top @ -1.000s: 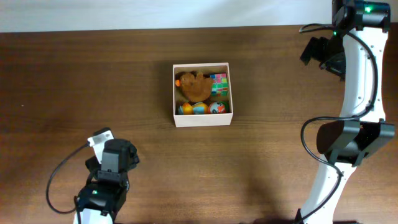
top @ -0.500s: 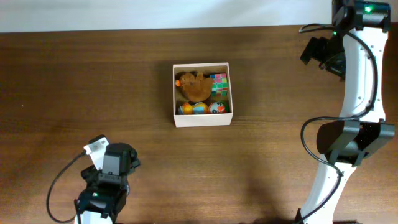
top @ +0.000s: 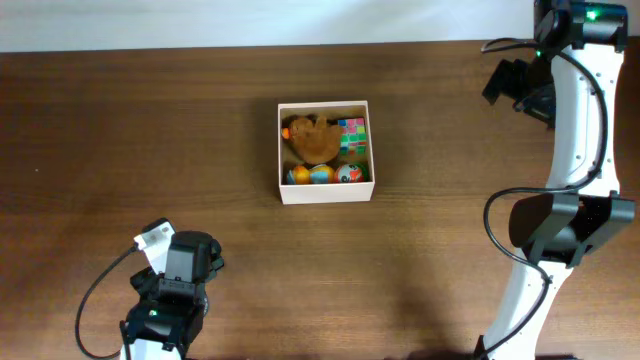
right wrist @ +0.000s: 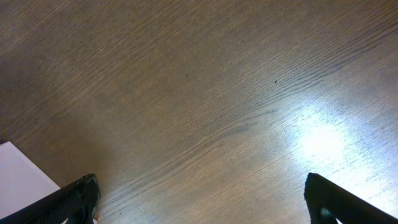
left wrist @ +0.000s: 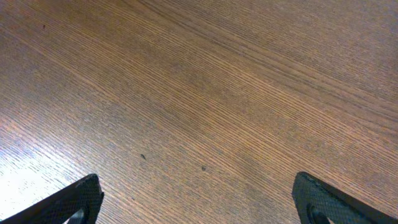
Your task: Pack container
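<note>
Overhead view: container [top: 325,193], square, shallow, thin white walls, tan inside, open-topped, standing flat on the dark wood-grain table [top: 150,120] a little toward its far edge. Contents: one brown plush toy [top: 315,140] filling the middle and far-left part; one multicoloured cube [top: 352,134] in the far-right corner, touching the plush; two small orange-and-coloured balls [top: 310,174] along the near wall, with a third ball [top: 348,173], partly white, in the near-right corner. Any print on these items is too small to read. Left arm [top: 170,290]: well apart from the container, to its near-left, carrying a white tag [top: 155,234] whose lettering cannot be made out. Right arm [top: 575,130]: white links with black joints, well apart from the container on its right side. Left wrist view: left gripper [left wrist: 199,205] spread wide, its black fingertips [left wrist: 81,199] showing only at the lower corners, bare wood grain between them, nothing held or touched. Right wrist view: right gripper [right wrist: 202,202] likewise spread wide, fingertips [right wrist: 336,199] at the lower corners, nothing between them but table; a white patch [right wrist: 18,177] lies just beside the left-hand tip, what it belongs to cannot be told.
</note>
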Controlling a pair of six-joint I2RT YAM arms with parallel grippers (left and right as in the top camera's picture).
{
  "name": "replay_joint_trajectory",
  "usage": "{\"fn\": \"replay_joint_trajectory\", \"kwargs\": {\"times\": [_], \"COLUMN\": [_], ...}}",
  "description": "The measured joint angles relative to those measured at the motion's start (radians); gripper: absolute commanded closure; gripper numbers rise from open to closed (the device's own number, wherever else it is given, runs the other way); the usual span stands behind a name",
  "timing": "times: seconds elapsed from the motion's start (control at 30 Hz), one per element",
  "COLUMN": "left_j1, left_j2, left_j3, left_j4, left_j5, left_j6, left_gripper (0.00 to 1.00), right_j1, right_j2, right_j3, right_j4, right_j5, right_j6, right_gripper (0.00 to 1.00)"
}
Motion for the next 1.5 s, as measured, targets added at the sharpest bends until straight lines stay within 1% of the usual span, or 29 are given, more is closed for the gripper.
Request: {"fn": "replay_joint_trajectory", "kwargs": {"times": [0.33,0.53,0.6,0.67,0.9,1.0,1.1,1.27,1.5], "left_j1": [-0.001,-0.001,-0.001,0.001,0.047,0.055,0.055,0.055,0.055], "left_j2": [-0.020,-0.201,-0.271,-0.339,-0.549,-0.629,-0.700,-0.799,-0.806], "left_j3": [-0.001,-0.004,-0.006,-0.013,-0.066,-0.090,-0.130,-0.211,-0.232], "left_j4": [-0.017,-0.079,-0.079,-0.079,-0.056,-0.055,-0.056,-0.057,-0.058], "left_j5": [0.000,0.004,0.027,0.070,0.302,0.372,0.407,0.439,0.450], "left_j6": [0.000,0.015,0.064,0.140,0.481,0.588,0.644,0.678,0.690], "left_gripper": [0.01,0.01,0.01,0.01,0.01,0.01,0.01,0.01,0.01], "right_j1": [0.000,0.000,0.000,0.000,0.000,0.000,0.000,0.000,0.000], "right_j2": [0.000,0.000,0.000,0.000,0.000,0.000,0.000,0.000,0.000], "right_j3": [0.000,0.000,0.000,0.000,0.000,0.000,0.000,0.000,0.000], "right_j4": [0.000,0.000,0.000,0.000,0.000,0.000,0.000,0.000,0.000], "right_j5": [0.000,0.000,0.000,0.000,0.000,0.000,0.000,0.000,0.000], "right_j6": [0.000,0.000,0.000,-0.001,0.000,0.000,0.000,0.000,0.000], "right_gripper": [0.01,0.01,0.01,0.01,0.01,0.01,0.01,0.01,0.01]}}
